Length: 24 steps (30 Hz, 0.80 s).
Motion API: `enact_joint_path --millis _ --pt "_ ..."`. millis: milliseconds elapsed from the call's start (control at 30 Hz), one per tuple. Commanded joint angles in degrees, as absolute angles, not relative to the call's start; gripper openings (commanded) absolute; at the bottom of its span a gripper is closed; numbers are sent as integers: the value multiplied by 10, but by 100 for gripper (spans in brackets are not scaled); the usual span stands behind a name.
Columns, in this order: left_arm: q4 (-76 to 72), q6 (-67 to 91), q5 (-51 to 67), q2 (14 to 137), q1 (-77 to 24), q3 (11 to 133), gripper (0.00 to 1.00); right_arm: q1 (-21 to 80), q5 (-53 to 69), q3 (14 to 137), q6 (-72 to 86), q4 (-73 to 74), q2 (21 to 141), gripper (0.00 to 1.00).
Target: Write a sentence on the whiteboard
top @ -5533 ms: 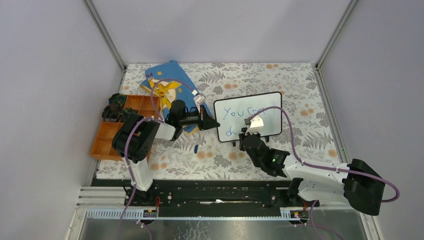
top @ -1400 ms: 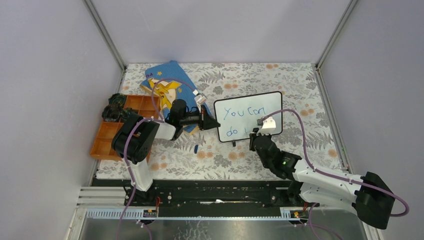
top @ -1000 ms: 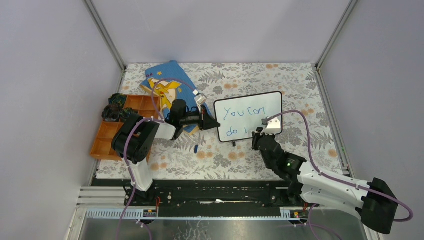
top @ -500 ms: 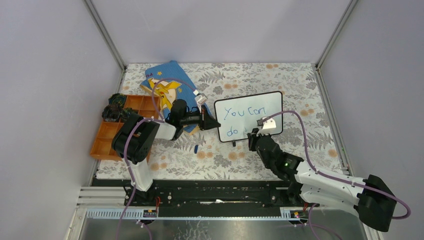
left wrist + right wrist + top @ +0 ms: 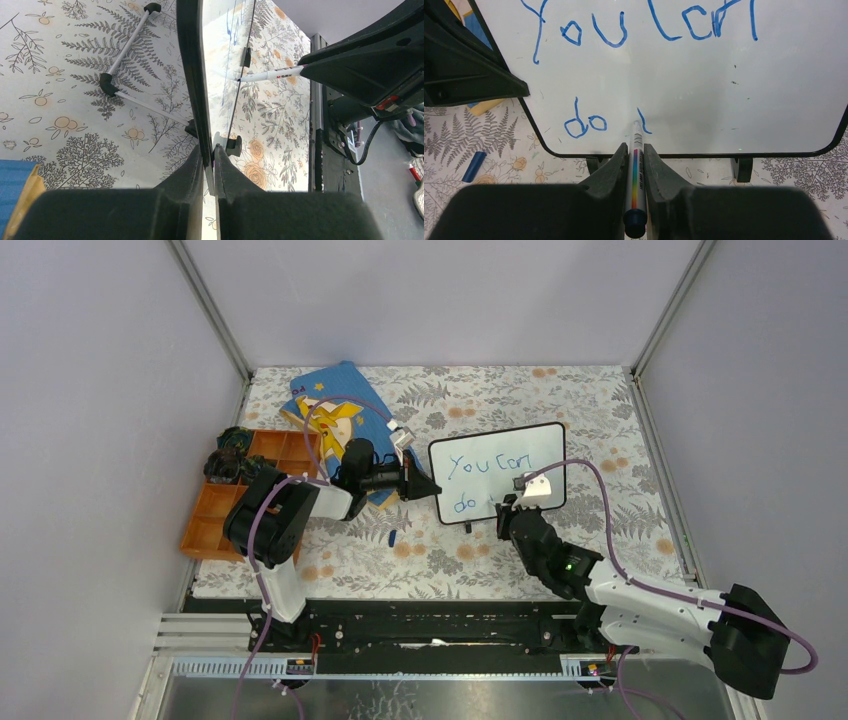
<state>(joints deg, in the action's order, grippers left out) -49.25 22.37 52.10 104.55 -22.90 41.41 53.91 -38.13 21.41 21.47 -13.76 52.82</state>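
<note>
A whiteboard (image 5: 500, 440) stands on its feet at the centre of the floral desk (image 5: 610, 430), its long side running left to right across the overhead view. The left gripper (image 5: 207, 152) is pinched on the board's left edge, bracing it from that side. The right gripper (image 5: 635, 147), closed on a marker (image 5: 635, 175), meets the board from the lower edge of the frame. The marker's long axis points straight up the right wrist view, its tip at the bottom line of writing. The sentence (image 5: 611, 45) reads "You can" above and "do" below, followed by one short blue stroke just beside the tip. Bare white lies to the right of the tip, so the coming strokes look to fall to the right arm, travelling rightward along the board's long side. Whether the tip presses the surface cannot be told.
</note>
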Motion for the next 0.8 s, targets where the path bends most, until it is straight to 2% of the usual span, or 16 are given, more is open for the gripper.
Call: enact_joint_path --millis 0,533,767 --pt "-424 182 506 1057 -248 408 0 531 -417 239 221 -149 539 0" --pt "-420 178 504 1055 -249 407 0 522 -448 226 236 -111 506 0" --pt "-417 177 504 1055 -249 407 0 522 -407 208 211 -142 449 0"
